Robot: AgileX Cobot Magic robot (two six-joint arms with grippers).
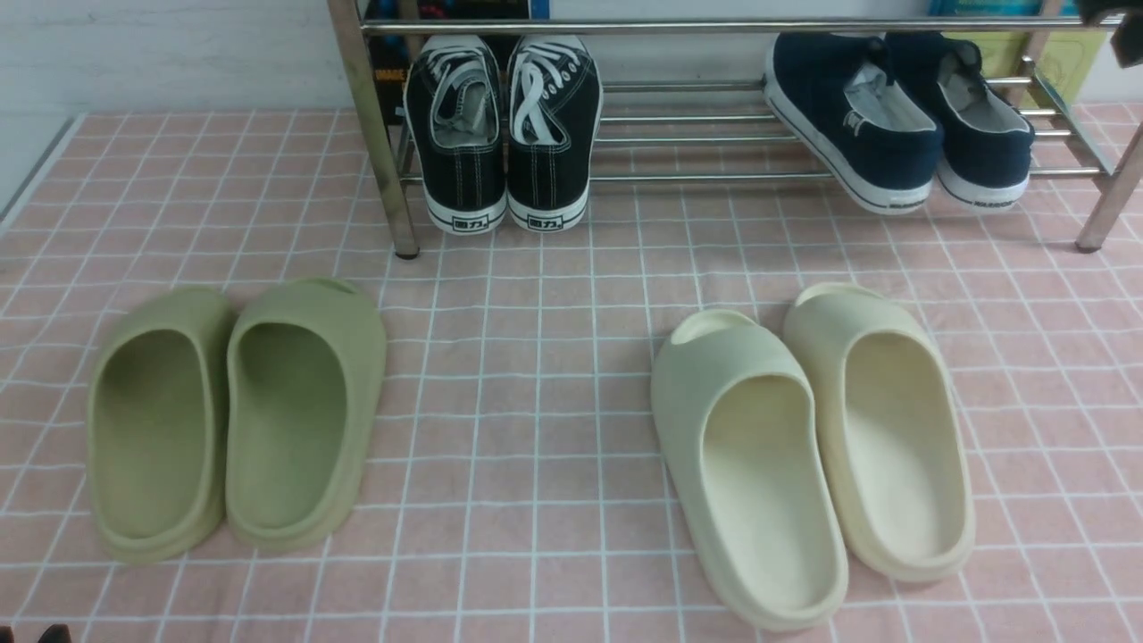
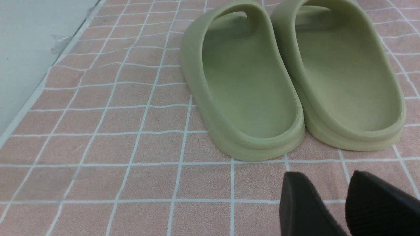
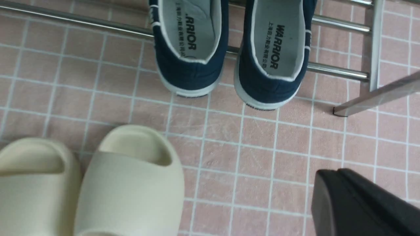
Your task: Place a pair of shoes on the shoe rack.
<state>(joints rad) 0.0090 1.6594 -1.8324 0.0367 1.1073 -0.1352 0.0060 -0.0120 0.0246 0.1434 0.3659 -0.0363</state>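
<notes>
The pink checked cloth (image 1: 554, 375) carries the shoe rack (image 1: 375, 134) at 12 o'clock in the front view, cream slides (image 1: 804, 446) at 4 and green slides (image 1: 232, 420) at 8. The pair of shoes (image 1: 893, 152) rests on the rack's lower bars at 1 o'clock, heels overhanging, black sneakers (image 1: 500, 125) at 11. The left gripper (image 2: 323, 178) hangs slightly parted and empty by the green slides; the right gripper (image 3: 334, 178) is closed, holding nothing.

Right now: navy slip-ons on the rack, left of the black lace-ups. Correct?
Not quite. The navy slip-ons are on the rack, but right of the black lace-ups, not left. The front view shows it.
</notes>
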